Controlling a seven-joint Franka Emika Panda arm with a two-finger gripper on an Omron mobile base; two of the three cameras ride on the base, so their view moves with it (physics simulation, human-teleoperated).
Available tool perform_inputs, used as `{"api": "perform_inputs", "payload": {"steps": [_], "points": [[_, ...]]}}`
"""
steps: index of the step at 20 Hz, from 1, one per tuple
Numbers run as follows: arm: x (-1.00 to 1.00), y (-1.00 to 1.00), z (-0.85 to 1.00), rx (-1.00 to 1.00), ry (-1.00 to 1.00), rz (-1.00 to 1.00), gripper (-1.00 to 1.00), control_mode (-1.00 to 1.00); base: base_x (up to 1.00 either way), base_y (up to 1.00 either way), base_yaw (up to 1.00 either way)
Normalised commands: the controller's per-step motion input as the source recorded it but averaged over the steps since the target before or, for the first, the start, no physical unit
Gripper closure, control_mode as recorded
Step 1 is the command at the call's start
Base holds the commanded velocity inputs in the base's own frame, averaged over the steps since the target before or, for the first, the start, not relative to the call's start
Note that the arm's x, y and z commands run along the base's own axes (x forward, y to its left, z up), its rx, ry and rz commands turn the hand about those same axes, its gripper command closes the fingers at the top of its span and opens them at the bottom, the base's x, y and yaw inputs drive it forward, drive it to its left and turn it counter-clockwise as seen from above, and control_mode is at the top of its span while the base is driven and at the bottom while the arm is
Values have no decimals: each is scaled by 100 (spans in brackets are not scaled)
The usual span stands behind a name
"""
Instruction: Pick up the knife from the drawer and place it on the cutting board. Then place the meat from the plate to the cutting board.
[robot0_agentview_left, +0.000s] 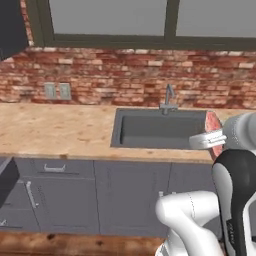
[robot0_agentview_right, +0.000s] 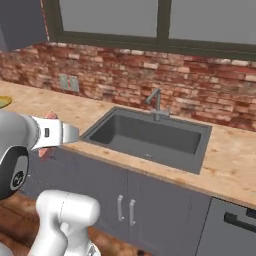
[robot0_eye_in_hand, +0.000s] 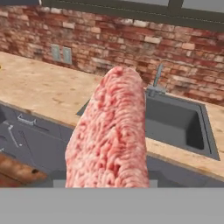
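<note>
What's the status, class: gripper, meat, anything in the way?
Gripper shut on meat, held aloft. Sink and counter ahead. Cutting board unseen. Nothing blocking.

A kitchen: a wooden worktop (robot0_agentview_left: 60, 130) with an inset grey sink (robot0_agentview_left: 160, 130) and faucet (robot0_agentview_left: 168, 97), grey cabinets (robot0_agentview_left: 100, 195) below, brick wall (robot0_agentview_left: 125, 75) behind.

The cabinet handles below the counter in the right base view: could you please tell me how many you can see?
3. Two upright silver handles sit side by side on the doors under the sink; one dark bar handle lies at the far right. The arm may hide others.
</note>
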Motion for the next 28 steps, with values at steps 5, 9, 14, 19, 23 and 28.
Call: {"api": "perform_inputs", "payload": {"steps": [5,9,14,19,23,28], "points": [[0,0,0,0,0,0,100,100,-2,-100,-29],[0,0,0,0,0,0,100,100,0,-100,-31],[0,0,0,0,0,0,100,100,10,-100,-21],[0,0,0,0,0,0,100,100,30,-96,-3],[0,0,0,0,0,0,100,100,43,-89,1],[0,0,0,0,0,0,100,100,51,-63,0]]}}
